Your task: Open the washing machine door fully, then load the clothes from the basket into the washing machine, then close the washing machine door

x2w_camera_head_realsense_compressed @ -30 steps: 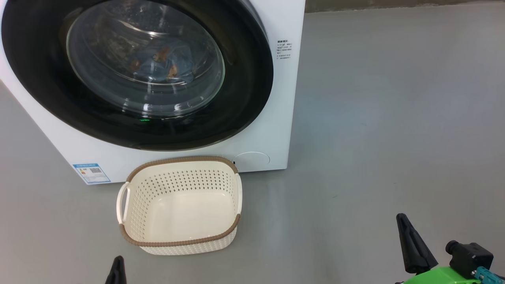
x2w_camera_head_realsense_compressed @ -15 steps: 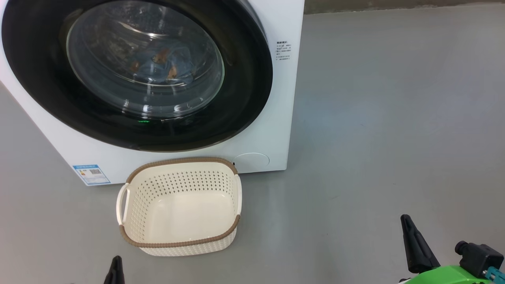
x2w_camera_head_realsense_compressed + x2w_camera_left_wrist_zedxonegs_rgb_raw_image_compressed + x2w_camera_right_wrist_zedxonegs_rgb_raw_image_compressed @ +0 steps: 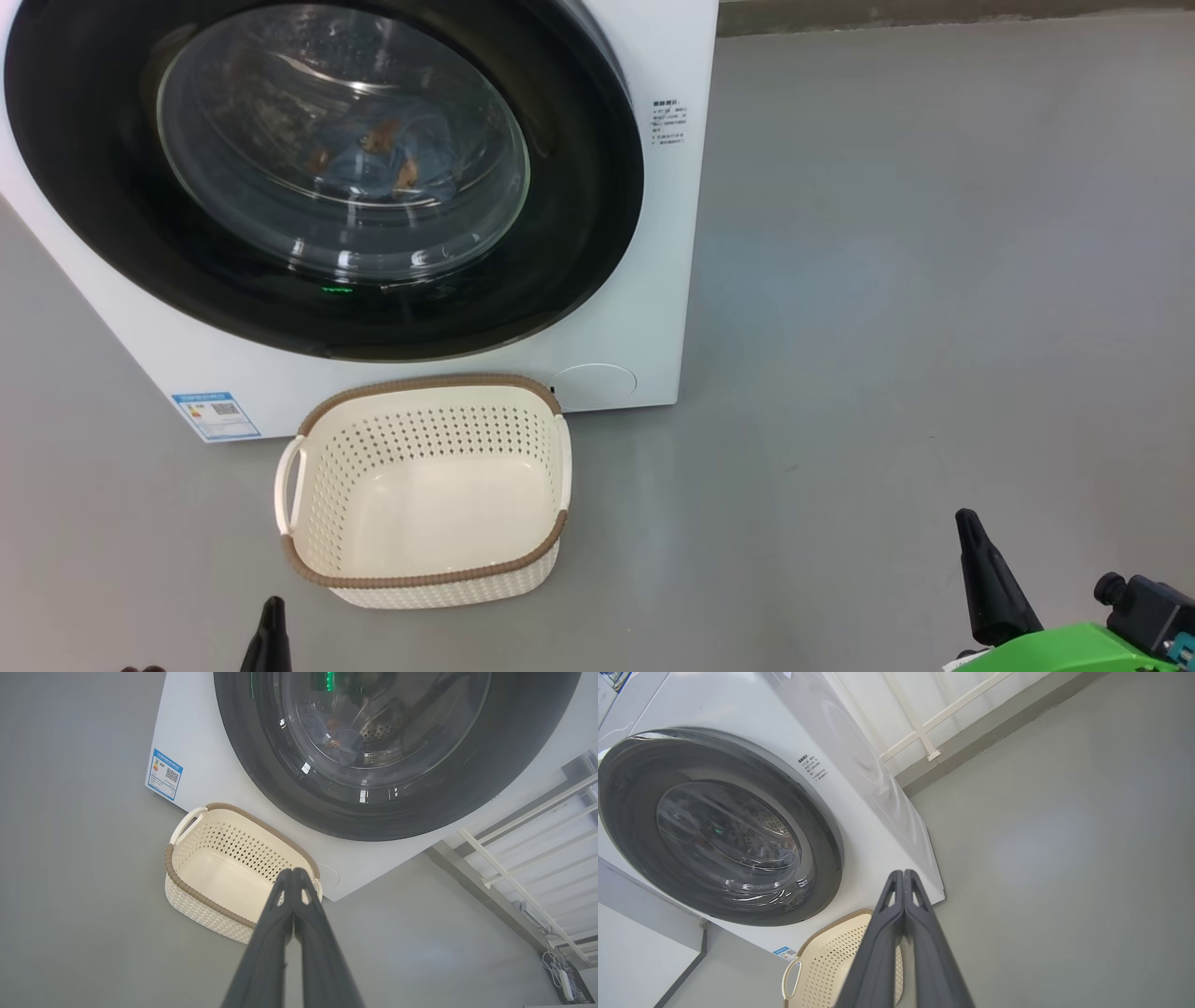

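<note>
Washing machine door [image 3: 341, 149] is a large round glossy black disc with a bulging clear glass bowl at its centre, and it sits shut against the front of the white washing machine [image 3: 667, 289], which stands on the grey floor [image 3: 887, 327]. Through the glass the clothes [image 3: 383, 159] show as a light blue bundle with orange-brown prints, lying inside the drum. A small green glint [image 3: 336, 289] reflects on the black ring below the window. The basket [image 3: 425, 579], cream-white and perforated with a brown rim, stands on the floor just in front of the machine with nothing in it, near the blue label sticker [image 3: 216, 415]. The left pincer [image 3: 293, 870] has its two dark fingers pressed together and holds nothing; the right pincer [image 3: 903, 871] is likewise closed tight and holds nothing. Compared with a second ago, the head view has dropped very slightly, so machine and basket sit a touch lower in it. The right pincer has drawn a little further toward the lower right corner; door, clothes and basket are unchanged.
</note>
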`<state>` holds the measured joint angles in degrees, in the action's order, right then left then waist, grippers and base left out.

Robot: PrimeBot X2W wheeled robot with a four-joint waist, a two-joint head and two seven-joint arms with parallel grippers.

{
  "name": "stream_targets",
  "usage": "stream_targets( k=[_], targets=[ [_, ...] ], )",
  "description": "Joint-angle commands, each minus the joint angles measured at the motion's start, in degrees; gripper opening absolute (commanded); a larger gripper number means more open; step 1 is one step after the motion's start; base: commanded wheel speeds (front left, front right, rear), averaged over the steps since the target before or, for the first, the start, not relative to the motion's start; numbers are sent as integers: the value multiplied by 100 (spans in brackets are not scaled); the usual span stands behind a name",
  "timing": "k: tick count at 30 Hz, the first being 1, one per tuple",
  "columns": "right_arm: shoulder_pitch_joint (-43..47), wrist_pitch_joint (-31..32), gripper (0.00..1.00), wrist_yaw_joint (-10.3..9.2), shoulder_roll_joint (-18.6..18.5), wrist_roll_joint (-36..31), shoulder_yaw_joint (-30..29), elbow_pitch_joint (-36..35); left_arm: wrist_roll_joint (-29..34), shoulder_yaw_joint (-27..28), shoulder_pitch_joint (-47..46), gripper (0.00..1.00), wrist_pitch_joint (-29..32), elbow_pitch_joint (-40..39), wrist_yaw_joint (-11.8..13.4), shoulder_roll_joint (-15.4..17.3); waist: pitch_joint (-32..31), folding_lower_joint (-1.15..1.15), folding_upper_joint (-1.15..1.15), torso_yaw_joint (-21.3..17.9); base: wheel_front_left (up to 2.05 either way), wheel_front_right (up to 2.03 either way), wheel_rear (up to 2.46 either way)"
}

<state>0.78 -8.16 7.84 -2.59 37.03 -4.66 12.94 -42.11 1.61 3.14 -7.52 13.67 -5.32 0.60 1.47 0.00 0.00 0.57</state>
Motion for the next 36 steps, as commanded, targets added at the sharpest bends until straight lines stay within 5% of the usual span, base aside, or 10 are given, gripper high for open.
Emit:
stream_targets(
  k=[1,36],
  targets=[
    [-269,41,0,-12,-39,207,1,-119,-182,109,-224,0,35,-101,-37,96,-2,0,0,-1,0,0,0],
    [-452,647,0,-22,-43,2502,-70,-21,-2262,273,-530,0,623,-40,-114,153,-57,0,0,-25,0,0,0]
  ],
)
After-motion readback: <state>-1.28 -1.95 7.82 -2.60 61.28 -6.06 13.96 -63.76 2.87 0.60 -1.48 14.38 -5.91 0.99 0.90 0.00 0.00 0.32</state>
